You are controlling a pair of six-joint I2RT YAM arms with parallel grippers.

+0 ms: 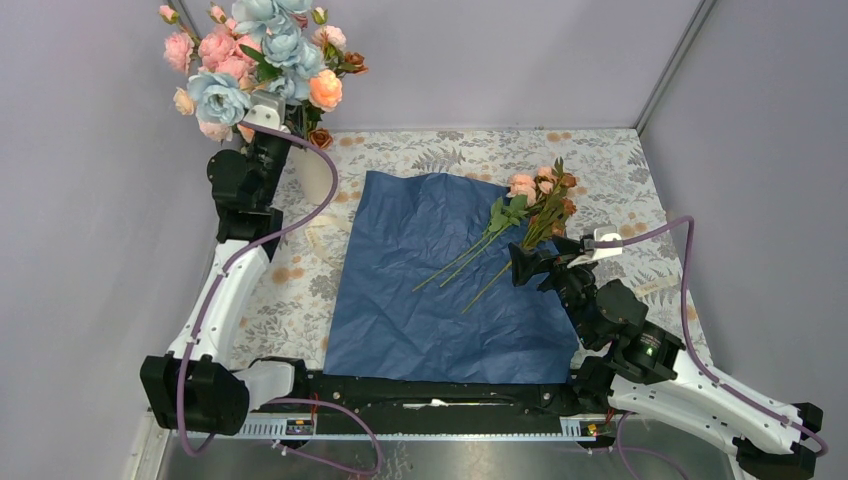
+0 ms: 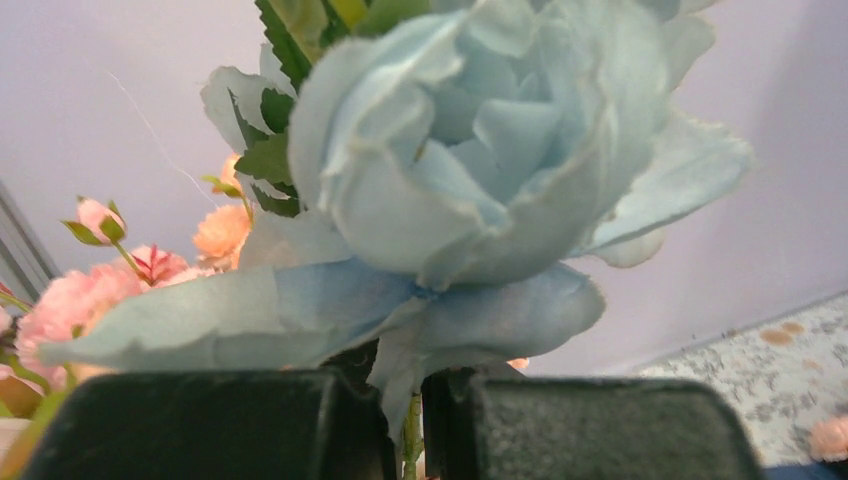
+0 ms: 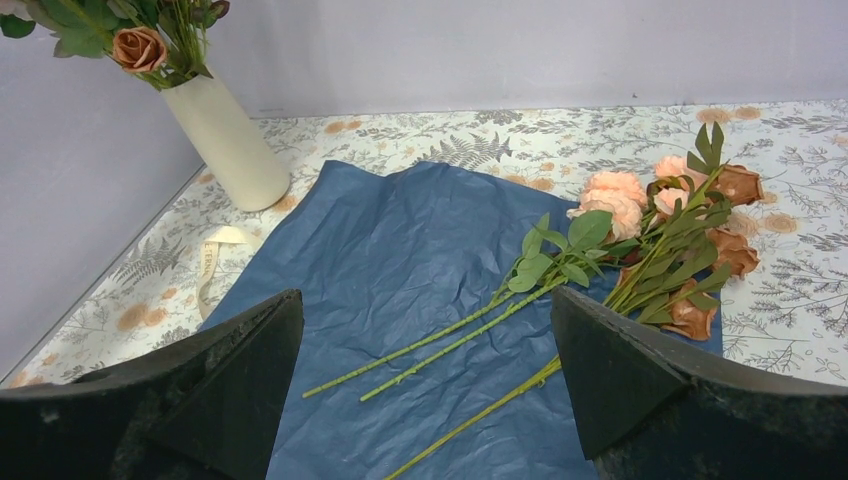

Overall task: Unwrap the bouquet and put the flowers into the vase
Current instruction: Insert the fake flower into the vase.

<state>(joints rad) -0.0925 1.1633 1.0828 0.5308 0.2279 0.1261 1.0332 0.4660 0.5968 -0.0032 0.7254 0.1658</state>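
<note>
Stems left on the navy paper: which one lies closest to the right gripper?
The brown-rose stem, running just ahead of the open right gripper; the two pink-rose stems lie farther out on the navy paper.

No text, brand, number or sign can be read in any view. The cream ribbon strip (image 3: 208,260), lying on the floral-patterned table (image 3: 420,140) at the left of the right wrist view, shows faint marks too small to make out.
</note>
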